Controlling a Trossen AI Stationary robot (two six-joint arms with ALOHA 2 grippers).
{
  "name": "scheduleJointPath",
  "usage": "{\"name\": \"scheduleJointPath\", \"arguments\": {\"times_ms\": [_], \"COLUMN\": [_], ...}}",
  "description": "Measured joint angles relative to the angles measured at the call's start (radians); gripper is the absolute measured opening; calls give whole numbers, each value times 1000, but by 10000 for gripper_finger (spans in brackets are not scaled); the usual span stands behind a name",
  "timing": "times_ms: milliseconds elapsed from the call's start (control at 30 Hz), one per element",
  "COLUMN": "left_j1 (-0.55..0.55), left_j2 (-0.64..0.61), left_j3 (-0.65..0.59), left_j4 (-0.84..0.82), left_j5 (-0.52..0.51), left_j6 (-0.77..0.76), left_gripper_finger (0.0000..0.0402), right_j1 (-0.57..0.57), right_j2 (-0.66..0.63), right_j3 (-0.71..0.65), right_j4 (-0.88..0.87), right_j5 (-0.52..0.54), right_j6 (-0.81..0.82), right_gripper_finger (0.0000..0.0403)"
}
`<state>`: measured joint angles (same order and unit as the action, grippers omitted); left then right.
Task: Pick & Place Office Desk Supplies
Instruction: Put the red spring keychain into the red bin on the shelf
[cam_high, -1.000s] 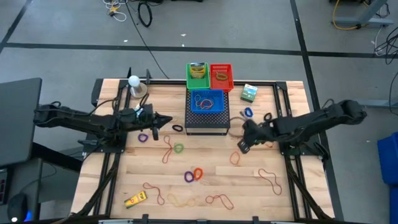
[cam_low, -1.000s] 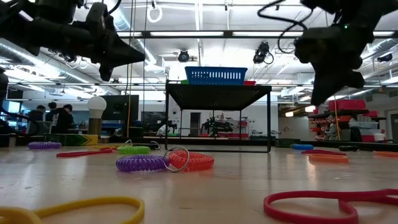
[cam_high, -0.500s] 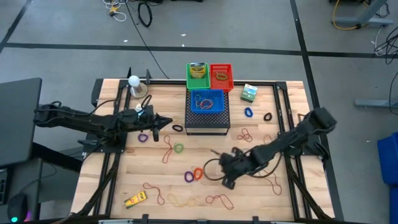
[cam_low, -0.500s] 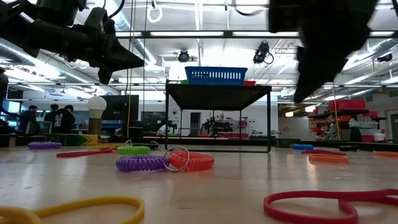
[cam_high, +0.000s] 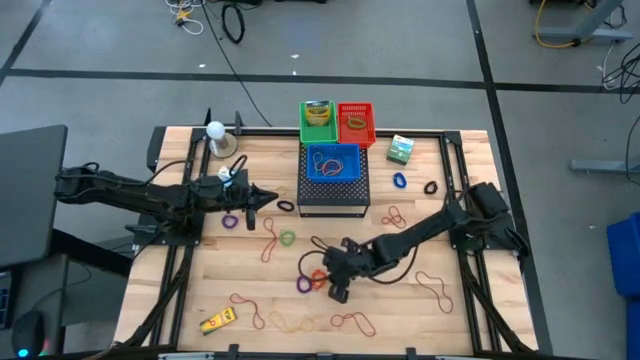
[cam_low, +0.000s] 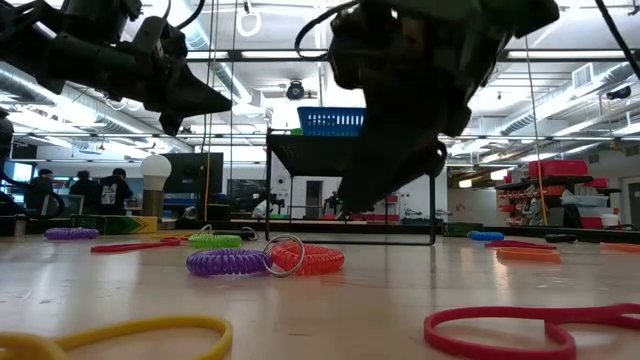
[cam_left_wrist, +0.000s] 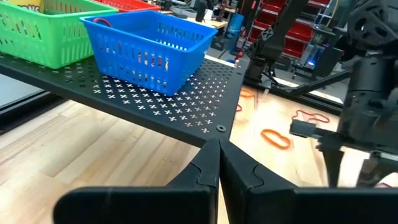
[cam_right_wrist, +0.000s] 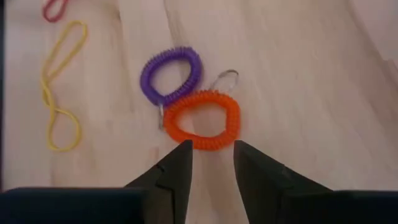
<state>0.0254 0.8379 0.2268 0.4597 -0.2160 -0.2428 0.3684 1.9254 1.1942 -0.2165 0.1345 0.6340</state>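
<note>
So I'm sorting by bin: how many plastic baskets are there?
3, all on the black mesh stand: green basket and red basket side by side at the back, blue basket in front. None seem hidden.

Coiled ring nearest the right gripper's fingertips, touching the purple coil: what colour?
Orange. The orange coiled ring lies just ahead of the right gripper; the right wrist view shows it best.

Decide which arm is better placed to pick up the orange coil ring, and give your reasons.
Right. Its pincer is open just short of the orange ring, fingers pointing at it. The left pincer is shut, off by the black stand.
</note>
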Motion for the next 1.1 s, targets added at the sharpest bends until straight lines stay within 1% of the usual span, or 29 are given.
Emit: {"name": "scheduleJointPath", "arguments": {"times_ms": [133,267,333,467,567,767,900,967,1100], "left_j1": [0,0,0,0,0,3,3,3,3], "left_j2": [0,0,0,0,0,0,0,0,0], "left_j3": [0,0,0,0,0,0,0,0,0], "left_j4": [-10,-34,-49,-50,-50,-65,-67,-66,-65], "left_j5": [1,1,2,8,8,5,4,0,-43], "left_j6": [-3,-19,-27,-27,-45,-108,-105,-93,-70], "left_gripper_finger": [8,8,8,9,9,10,9,8,10], "right_j1": [-30,-53,-54,-58,-58,-60,-68,-74,-82], "right_j2": [37,84,101,114,114,108,66,25,-92], "right_j3": [0,0,0,1,2,3,-2,-2,-2], "right_j4": [17,97,125,118,109,86,10,-33,-123], "right_j5": [0,-54,-62,-62,-61,-70,-83,-83,-82], "right_j6": [-52,-106,-109,-103,-100,-100,-83,-77,-96], "right_gripper_finger": [126,126,126,121,102,41,15,12,12]}}
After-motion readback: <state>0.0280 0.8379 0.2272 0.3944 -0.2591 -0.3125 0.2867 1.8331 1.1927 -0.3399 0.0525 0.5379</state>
